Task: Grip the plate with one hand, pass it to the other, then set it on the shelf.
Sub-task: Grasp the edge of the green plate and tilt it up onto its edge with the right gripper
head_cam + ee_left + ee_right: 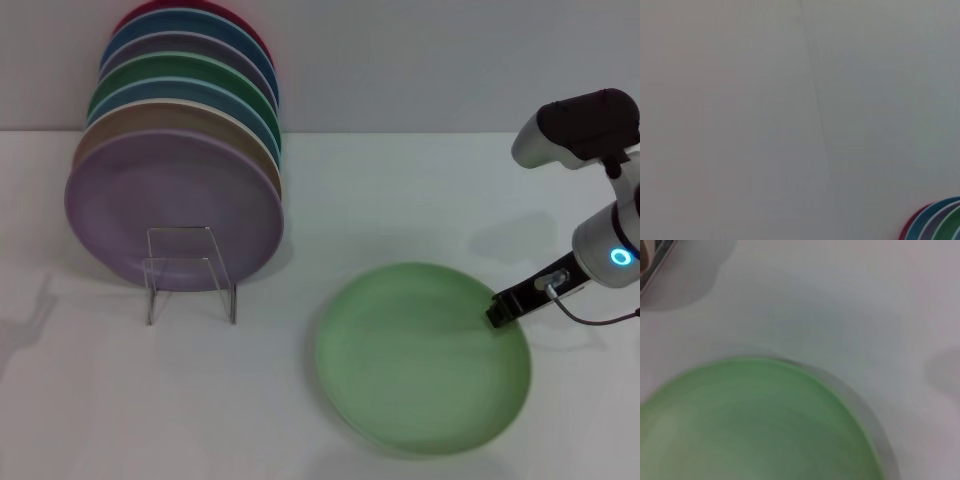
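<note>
The pale mint-green plate (420,355) lies flat on the white table, right of centre. My right gripper (497,310) is low at the plate's right rim, touching or just above it. The right wrist view shows the plate (755,425) close below the camera. The shelf (190,272), a small clear stand with a thin squared frame, stands to the left of the plate, just in front of the lilac-purple plate (170,205). My left gripper is out of view; its wrist camera faces the wall.
A row of coloured plates (190,90) stands on edge at the back left, behind the lilac one. Their rims show in the left wrist view (935,222). Bare white table (420,190) lies between the row and my right arm.
</note>
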Motion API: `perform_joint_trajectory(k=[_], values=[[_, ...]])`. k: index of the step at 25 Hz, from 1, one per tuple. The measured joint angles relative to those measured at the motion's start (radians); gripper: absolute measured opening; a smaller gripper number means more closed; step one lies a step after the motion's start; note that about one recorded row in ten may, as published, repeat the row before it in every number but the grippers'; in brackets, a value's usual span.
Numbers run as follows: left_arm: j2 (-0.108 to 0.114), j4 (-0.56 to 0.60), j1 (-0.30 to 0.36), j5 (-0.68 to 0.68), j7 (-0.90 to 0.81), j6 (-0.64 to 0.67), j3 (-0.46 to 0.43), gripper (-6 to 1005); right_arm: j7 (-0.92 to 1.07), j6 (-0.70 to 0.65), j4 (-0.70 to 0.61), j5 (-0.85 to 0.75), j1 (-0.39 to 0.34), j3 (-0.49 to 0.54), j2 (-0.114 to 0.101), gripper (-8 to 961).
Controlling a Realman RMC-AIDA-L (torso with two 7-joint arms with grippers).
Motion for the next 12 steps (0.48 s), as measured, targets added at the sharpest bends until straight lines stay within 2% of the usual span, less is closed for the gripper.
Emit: perform_joint_trajectory(k=[6,12], values=[[0.0,-0.011,0.001,0.004,0.0,0.004,0.001,838,-0.003,0.003,0.081,0.01,-0.045,0.003,0.013,57],[0.0,-0.015,-0.001,0.006,0.0,0.014,0.001,838,-0.018,0.004,0.157,0.099,-0.094,0.002,0.014,36]])
